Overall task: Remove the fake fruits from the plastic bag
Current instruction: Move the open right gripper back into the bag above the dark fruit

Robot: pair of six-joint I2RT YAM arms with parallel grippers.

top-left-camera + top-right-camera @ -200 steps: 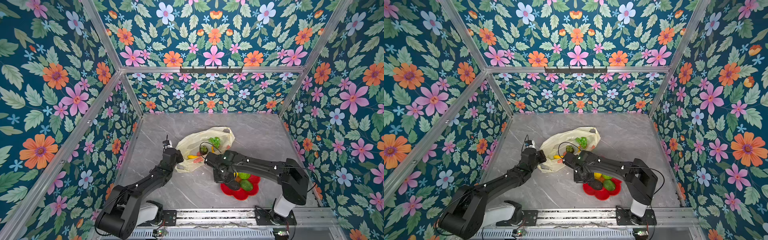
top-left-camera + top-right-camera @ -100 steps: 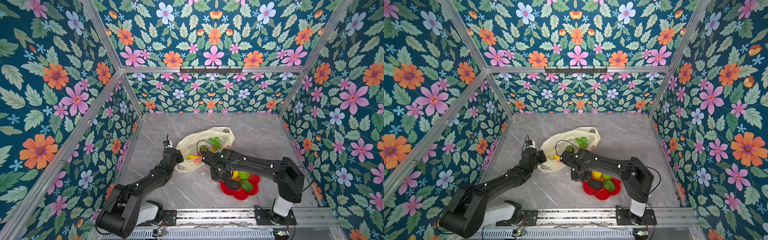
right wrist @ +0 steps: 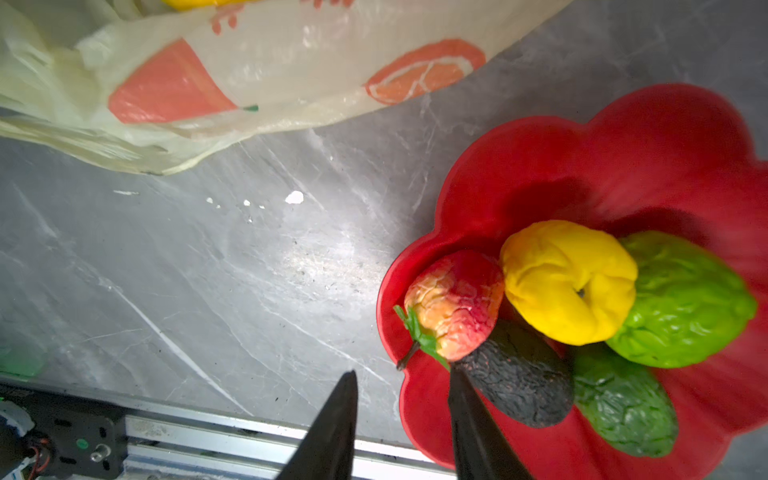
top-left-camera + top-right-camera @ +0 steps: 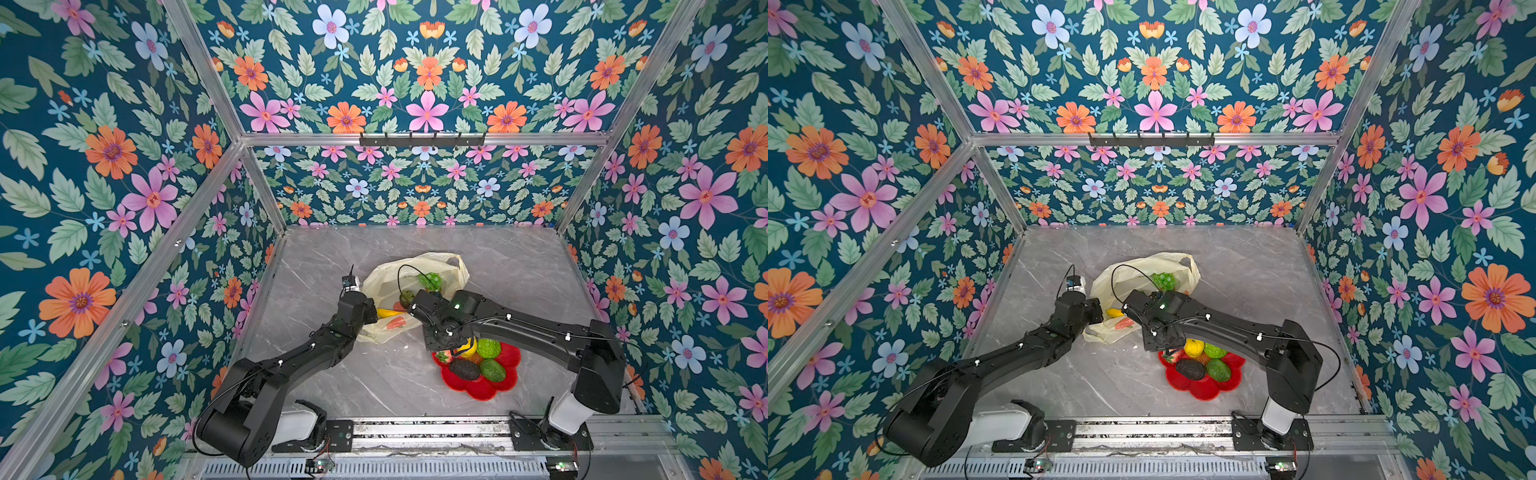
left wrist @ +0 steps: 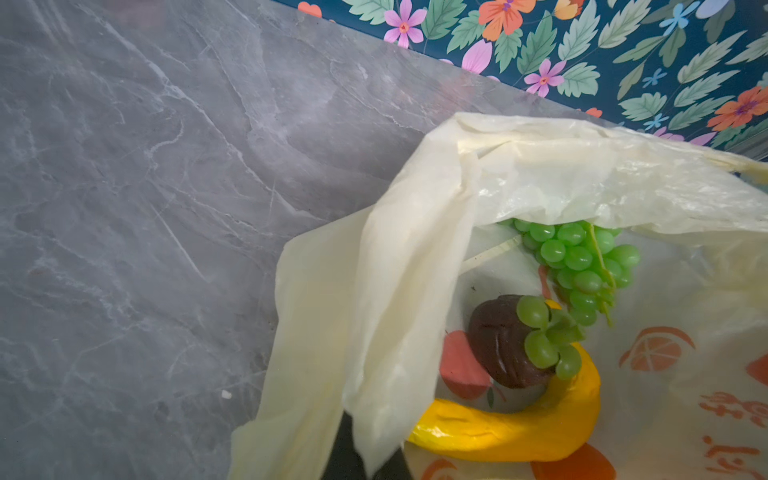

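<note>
My left gripper [image 4: 371,314] pinches the plastic bag [image 5: 415,291]. My right gripper [image 3: 402,371] hangs half open and empty by the red plate [image 3: 623,145].

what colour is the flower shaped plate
The plate is solid red, clearest in the right wrist view.

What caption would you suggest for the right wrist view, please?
Open right claw beside the red plate of five fake fruits, plastic bag nearby.
</note>
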